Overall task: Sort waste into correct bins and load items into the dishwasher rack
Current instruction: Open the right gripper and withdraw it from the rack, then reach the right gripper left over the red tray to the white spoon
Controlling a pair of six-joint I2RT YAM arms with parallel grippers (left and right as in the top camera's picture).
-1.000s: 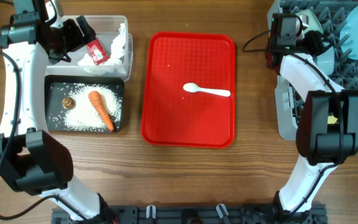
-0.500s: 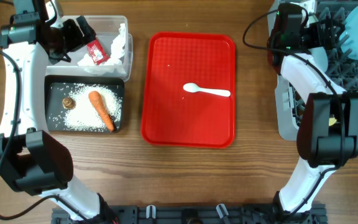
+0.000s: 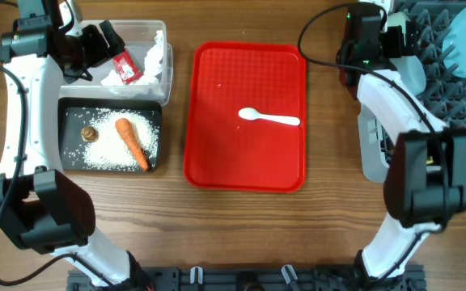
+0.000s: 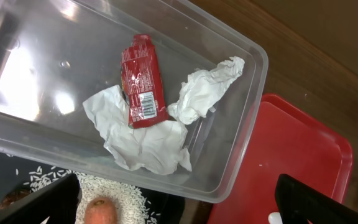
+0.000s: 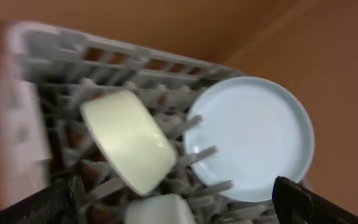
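Note:
A white plastic spoon [image 3: 269, 119] lies on the red tray [image 3: 245, 166]. The clear bin [image 3: 140, 31] holds a red foil wrapper [image 4: 143, 81] and a crumpled white napkin [image 4: 154, 134]. In the black bin [image 3: 69, 136] lie the carrot [image 3: 132, 144], a brown scrap [image 3: 90, 133] and rice [image 4: 117, 193]. My left gripper [image 4: 176, 208] hangs open over the clear bin, holding nothing. My right gripper [image 5: 173, 211] is open at the left end of the dishwasher rack [image 5: 104, 62], above a mint-green bowl [image 5: 126, 140] and the pale blue plate [image 5: 250, 137], which stand among the pegs.
The red tray sits mid-table between the two bins on the left and the grey rack [image 3: 459, 97] at the right edge. A second pale bowl [image 5: 160, 210] lies just under the right gripper. Bare wood table [image 3: 241, 234] runs along the front.
My right gripper has opened wider and drawn left, away from the rack's middle. The left arm, the spoon and the waste have not moved.

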